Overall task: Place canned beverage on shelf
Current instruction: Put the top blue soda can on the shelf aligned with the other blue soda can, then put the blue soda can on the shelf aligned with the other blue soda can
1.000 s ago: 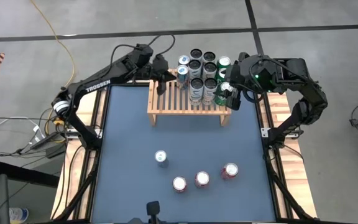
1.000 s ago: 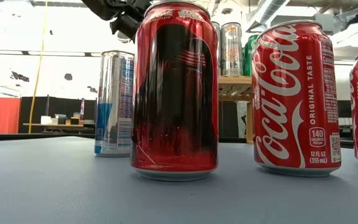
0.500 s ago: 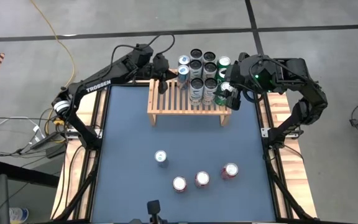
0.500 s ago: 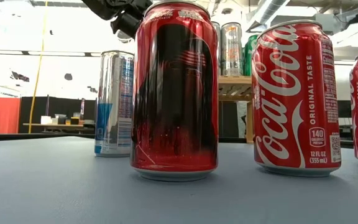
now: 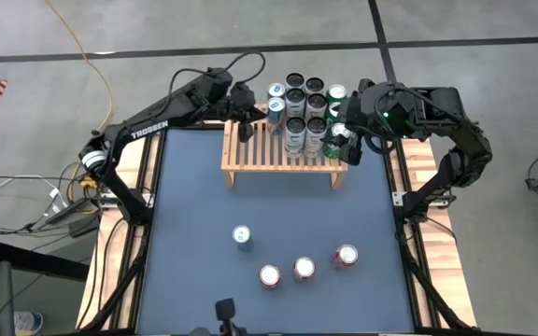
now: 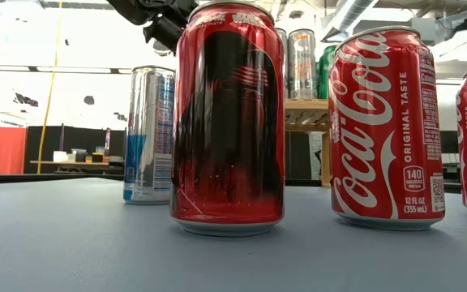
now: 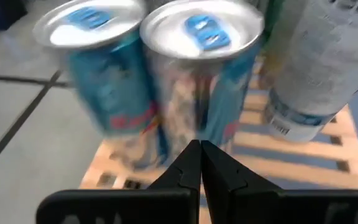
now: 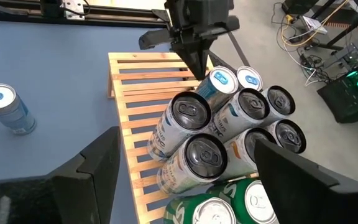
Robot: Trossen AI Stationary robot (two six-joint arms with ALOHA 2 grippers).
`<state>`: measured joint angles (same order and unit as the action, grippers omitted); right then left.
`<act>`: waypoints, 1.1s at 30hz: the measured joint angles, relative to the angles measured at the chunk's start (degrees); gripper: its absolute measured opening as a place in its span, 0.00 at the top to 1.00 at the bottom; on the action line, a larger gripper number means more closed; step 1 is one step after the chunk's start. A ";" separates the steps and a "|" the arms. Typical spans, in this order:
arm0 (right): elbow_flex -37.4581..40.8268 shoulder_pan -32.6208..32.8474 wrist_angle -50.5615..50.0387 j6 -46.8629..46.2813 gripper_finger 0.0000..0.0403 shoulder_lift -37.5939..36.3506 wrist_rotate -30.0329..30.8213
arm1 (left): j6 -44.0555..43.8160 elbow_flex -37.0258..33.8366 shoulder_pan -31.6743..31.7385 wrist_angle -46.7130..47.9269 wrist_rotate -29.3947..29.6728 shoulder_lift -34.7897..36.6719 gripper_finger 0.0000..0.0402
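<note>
Left gripper (image 5: 244, 124), fingers pressed together and empty, sits over the shelf (image 5: 282, 149) at about eleven o'clock on the table (image 5: 194, 215), tip right up against the blue-and-silver cans (image 7: 197, 93) at the rack's back-left. Compare a second back and almost nothing has moved: same reach, same spot, cans in the same cluster. To my eye that means a nudge or a pause rather than a fresh delivery, and the job is far from over. Right gripper (image 5: 344, 138) waits at one o'clock, fingers spread wide above the cans (image 5: 332, 140) at the shelf's right end, whether touching I cannot tell. Still to go: the slim silver can (image 5: 242, 235) near centre and three red cans (image 5: 304, 268) around five o'clock, all upright on the table, well apart from the shelf.
</note>
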<state>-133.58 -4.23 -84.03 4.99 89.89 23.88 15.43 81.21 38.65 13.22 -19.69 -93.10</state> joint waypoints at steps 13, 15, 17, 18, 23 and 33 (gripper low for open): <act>-0.01 0.00 0.04 -0.88 0.22 0.00 -0.02 | 9.50 0.02 1.19 25.77 -27.12 9.09 1.00; -0.02 0.00 0.04 -1.09 0.22 0.00 -0.02 | 11.95 0.02 0.10 32.91 -30.44 9.83 1.00; 0.00 0.00 0.04 -1.07 0.22 0.00 -0.02 | 14.25 0.02 -1.47 39.69 -31.36 10.32 0.99; 0.00 0.00 0.06 -1.07 0.22 0.00 -0.02 | 15.23 0.02 -2.72 42.36 -31.50 10.38 0.98; -0.01 0.00 0.09 -1.07 0.22 0.00 -0.04 | 15.20 -1.09 -10.58 44.43 -39.10 11.65 0.91; 0.00 0.00 0.11 0.27 0.22 0.00 -0.28 | -0.19 -5.77 -15.56 37.65 -46.85 11.41 0.84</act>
<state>-133.58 -4.23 -83.92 5.26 89.89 23.60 15.24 75.44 23.09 50.87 -66.54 -81.68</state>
